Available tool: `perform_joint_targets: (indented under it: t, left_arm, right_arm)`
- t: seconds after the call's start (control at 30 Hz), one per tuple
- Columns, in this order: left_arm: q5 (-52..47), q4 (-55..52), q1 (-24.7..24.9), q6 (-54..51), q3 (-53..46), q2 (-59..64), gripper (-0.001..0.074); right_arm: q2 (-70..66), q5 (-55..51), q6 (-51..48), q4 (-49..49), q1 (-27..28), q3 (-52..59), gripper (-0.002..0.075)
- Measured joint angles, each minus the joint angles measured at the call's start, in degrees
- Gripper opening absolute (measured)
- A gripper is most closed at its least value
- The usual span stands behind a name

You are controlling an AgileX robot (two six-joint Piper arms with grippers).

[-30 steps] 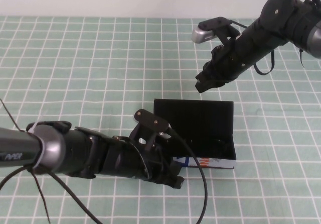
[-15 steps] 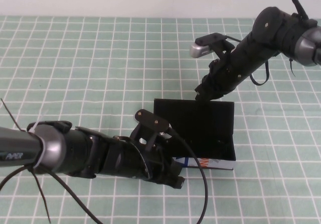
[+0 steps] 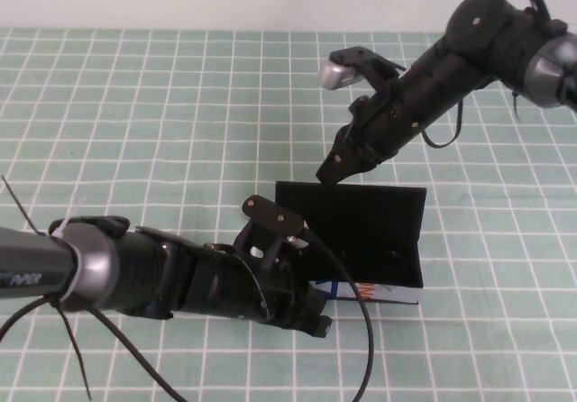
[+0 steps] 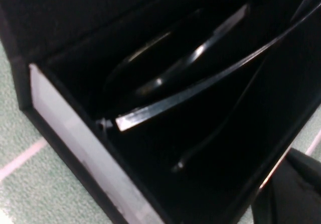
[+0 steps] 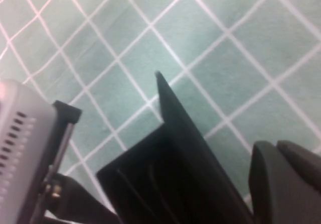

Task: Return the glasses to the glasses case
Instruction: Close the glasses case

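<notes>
Lying inside the open glasses case [image 3: 361, 231], the glasses [image 4: 200, 73]; left tool [image 3: 302, 316] at its front, right tool [image 3: 329, 172] above its lid, grip states indiscernible.

The table [image 3: 162, 105] is showing pale green squares ruled by a white grid. The glasses case [image 3: 361, 231] is sitting there black outside and black within, its front edge showing white with blue and orange print. Inside it, the glasses [image 4: 200, 78] are looking dark-framed, their slim arms glinting grey. The left claw [image 3: 302, 316], low beside the case's front, is appearing black. The right claw [image 3: 329, 172], above the lid's far corner, is appearing black too, carrying a silver-grey camera [image 3: 335, 75].
</notes>
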State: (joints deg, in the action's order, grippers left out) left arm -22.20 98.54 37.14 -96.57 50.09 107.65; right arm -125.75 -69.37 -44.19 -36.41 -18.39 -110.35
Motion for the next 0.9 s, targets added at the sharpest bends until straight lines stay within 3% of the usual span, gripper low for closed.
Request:
perform_joint_targets:
  t: [0.27, 0.53, 0.9]
  left_arm:
    - [0.7, 0.2, 0.0, 0.0, 0.2, 0.0, -0.0002]
    - [0.8, 0.3, 0.0, 0.0, 0.2, 0.0, -0.0002]
    - [0.8, 0.3, 0.0, 0.0, 0.3, 0.0, -0.0002]
  right_arm:
    - [0.0, -0.2, 0.7, 2.2, -4.7, 0.0, -0.0011]
    - [0.2, -0.2, 9.1, 4.6, -5.3, 0.4, -0.0011]
    - [5.6, 1.8, 9.9, 5.4, -5.2, 16.7, -0.0011]
